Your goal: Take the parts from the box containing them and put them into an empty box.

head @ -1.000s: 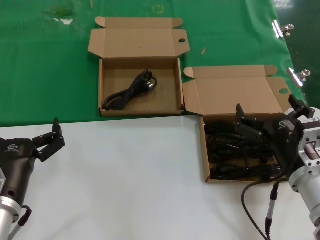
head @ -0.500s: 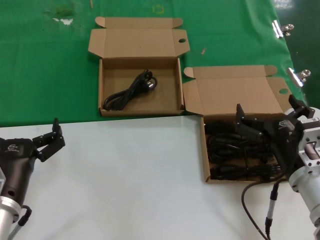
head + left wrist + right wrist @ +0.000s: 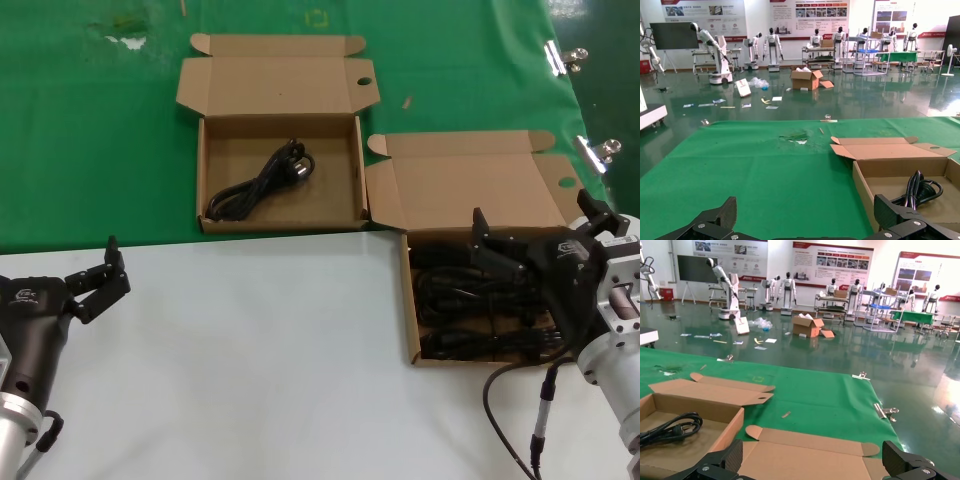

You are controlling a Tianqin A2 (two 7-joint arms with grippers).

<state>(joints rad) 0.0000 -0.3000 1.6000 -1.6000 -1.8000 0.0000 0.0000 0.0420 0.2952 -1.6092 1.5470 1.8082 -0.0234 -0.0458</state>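
The box containing the parts (image 3: pixel 408 300) sits open at the right and holds several black coiled power cords (image 3: pixel 460 300). My right gripper (image 3: pixel 535 218) hovers over it, open and empty; the right wrist view shows its wide-apart jaws (image 3: pixel 812 452) above that box's lid (image 3: pixel 805 460). The other box (image 3: pixel 200 170) stands open on the green mat at the back left with one cord (image 3: pixel 262 180) lying in it; it also shows in the right wrist view (image 3: pixel 670 427). My left gripper (image 3: pixel 95 275) is open and empty over the white table at the far left, well short of that box (image 3: pixel 862 185).
Green mat (image 3: pixel 100 150) covers the far half of the table and white surface (image 3: pixel 250 370) the near half. Metal clips (image 3: pixel 565 58) hold the mat at the right edge. A black cable (image 3: pixel 500 410) hangs from my right arm.
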